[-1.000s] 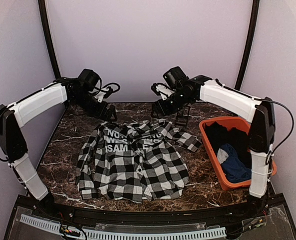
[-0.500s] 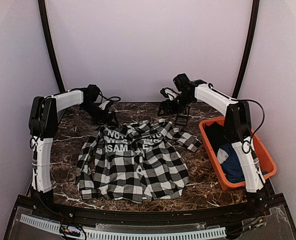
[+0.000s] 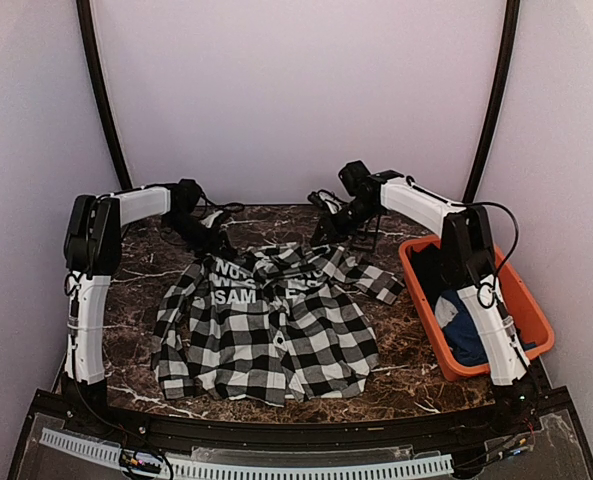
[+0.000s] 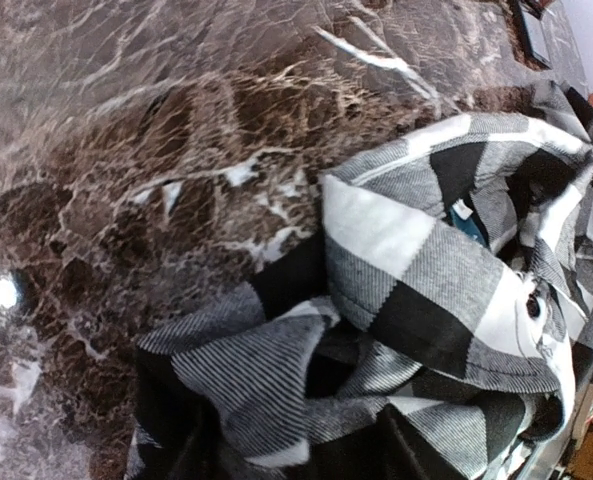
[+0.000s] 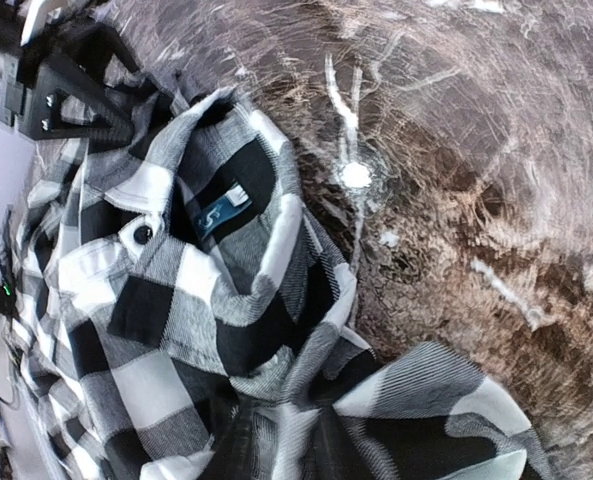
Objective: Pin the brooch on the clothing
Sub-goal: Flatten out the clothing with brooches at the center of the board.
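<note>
- The large black-and-white checked flannel shirt (image 3: pixel 266 320) covers the middle of the dark marble surface (image 3: pixel 126 300).
- Bare strips stay free to the left and in front of it.
- The orange plastic bin (image 3: pixel 423 300) closes the right side.
- A small black frame stand (image 3: pixel 368 236) stands just behind the right sleeve.

Dark marble table (image 3: pixel 126 300) carries the checked shirt (image 3: pixel 266 330) (spread out) — orange bin (image 3: pixel 426 305) at right.
</note>
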